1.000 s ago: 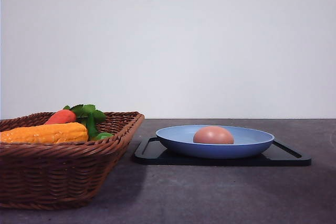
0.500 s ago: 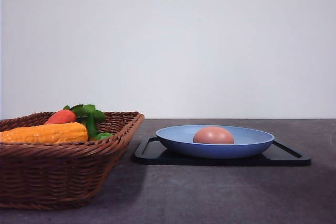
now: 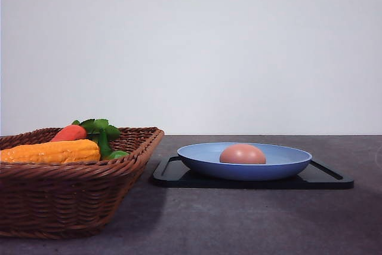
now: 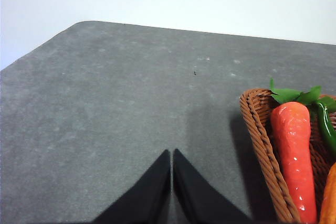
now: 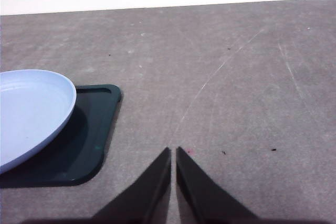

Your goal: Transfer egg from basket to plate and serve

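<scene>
One egg (image 3: 242,154) lies in the blue plate (image 3: 203,158), which sits on a black tray (image 3: 325,178) on the grey bench (image 3: 239,219). Beside the tray, to its left, I see the wicker basket (image 3: 71,195) holding a corn cob (image 3: 51,151), a carrot (image 3: 68,132) and green leaves (image 3: 98,126). My left hand (image 4: 171,153) is closed and empty over bare bench just beside the basket. My right hand (image 5: 173,150) is likewise closed, empty, near the tray's corner.
</scene>
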`<control>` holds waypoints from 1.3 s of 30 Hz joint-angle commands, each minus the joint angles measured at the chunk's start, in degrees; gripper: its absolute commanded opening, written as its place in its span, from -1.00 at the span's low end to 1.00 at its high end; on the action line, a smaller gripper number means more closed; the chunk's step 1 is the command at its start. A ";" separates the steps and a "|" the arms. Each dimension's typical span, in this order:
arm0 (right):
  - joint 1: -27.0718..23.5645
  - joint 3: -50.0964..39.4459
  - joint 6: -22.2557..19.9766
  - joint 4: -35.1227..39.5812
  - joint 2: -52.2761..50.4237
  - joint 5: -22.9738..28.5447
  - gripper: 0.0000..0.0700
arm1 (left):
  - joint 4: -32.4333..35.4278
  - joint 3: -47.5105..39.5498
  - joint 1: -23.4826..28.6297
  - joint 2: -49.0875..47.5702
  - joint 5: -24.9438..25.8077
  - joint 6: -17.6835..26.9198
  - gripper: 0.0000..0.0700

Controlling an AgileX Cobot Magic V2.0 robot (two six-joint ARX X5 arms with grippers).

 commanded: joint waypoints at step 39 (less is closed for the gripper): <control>0.02 -0.26 0.57 0.35 -0.14 0.10 -1.00 | -0.35 -1.53 0.04 -0.04 -0.15 -0.15 -1.00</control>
